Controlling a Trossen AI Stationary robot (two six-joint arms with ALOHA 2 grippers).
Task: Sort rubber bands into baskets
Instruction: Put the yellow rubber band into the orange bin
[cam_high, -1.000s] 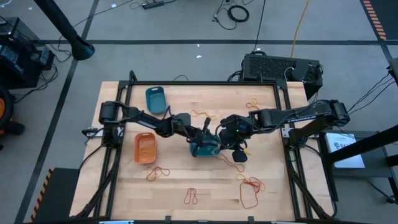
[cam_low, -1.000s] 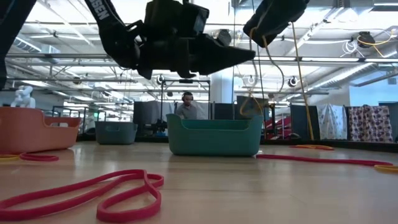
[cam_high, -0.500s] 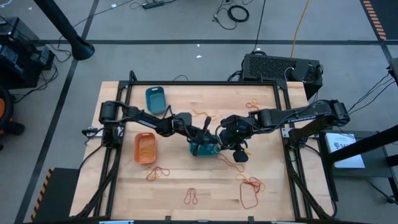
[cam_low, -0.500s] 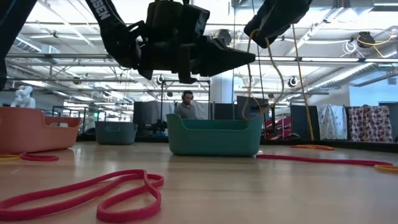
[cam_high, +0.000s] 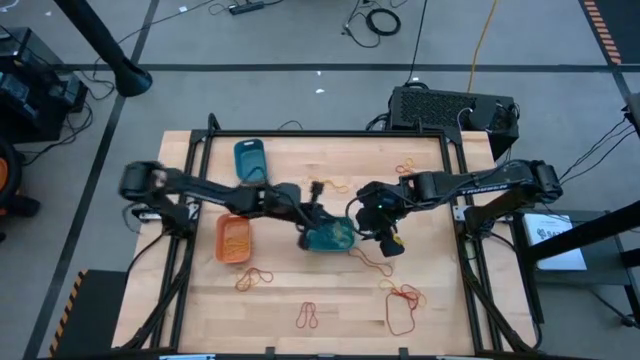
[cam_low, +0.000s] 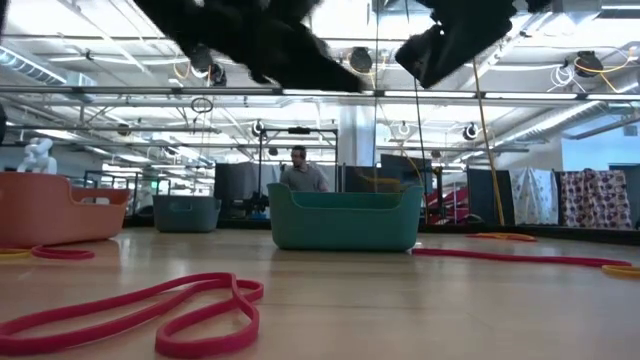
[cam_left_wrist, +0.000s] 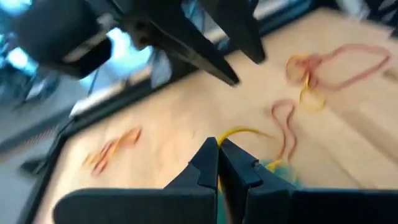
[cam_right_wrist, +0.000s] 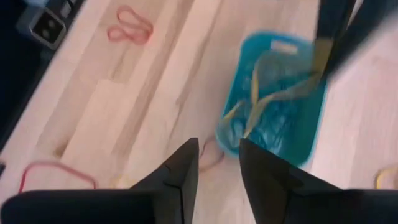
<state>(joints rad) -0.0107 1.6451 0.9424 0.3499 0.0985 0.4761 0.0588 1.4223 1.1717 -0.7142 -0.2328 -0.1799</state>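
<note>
The teal basket (cam_high: 330, 238) stands mid-table and holds several blue-green rubber bands (cam_right_wrist: 280, 127). My left gripper (cam_left_wrist: 219, 147) hovers over the basket's left side, shut on a yellow rubber band (cam_left_wrist: 241, 132). The band's strands (cam_right_wrist: 264, 93) hang down across the basket. My right gripper (cam_right_wrist: 217, 163) is open just right of the basket, with nothing between its fingers. The orange basket (cam_high: 233, 238), with orange-yellow bands in it, sits at the left. The blue basket (cam_high: 250, 160) is at the far left. My left gripper pinches the yellow band between its two fingertips, and the loop (cam_left_wrist: 231, 133) comes out right at the tips. The fingers point nearly level toward the table's right. The band hangs slack below them, its lower end (cam_right_wrist: 245, 124) over the teal basket.
Loose red bands lie near the front edge (cam_high: 308, 316) and front right (cam_high: 403, 305). Orange ones lie front left (cam_high: 252, 278), far right (cam_high: 405, 165) and behind the teal basket (cam_high: 325, 183). A big red loop (cam_low: 150, 315) lies close to the low camera.
My left gripper has moved a little left, high over the teal basket, and tipped up toward level; it blurs at the top of the low view. The yellow band that hung from my right gripper into the basket now hangs from my left. My right gripper stays in place.
</note>
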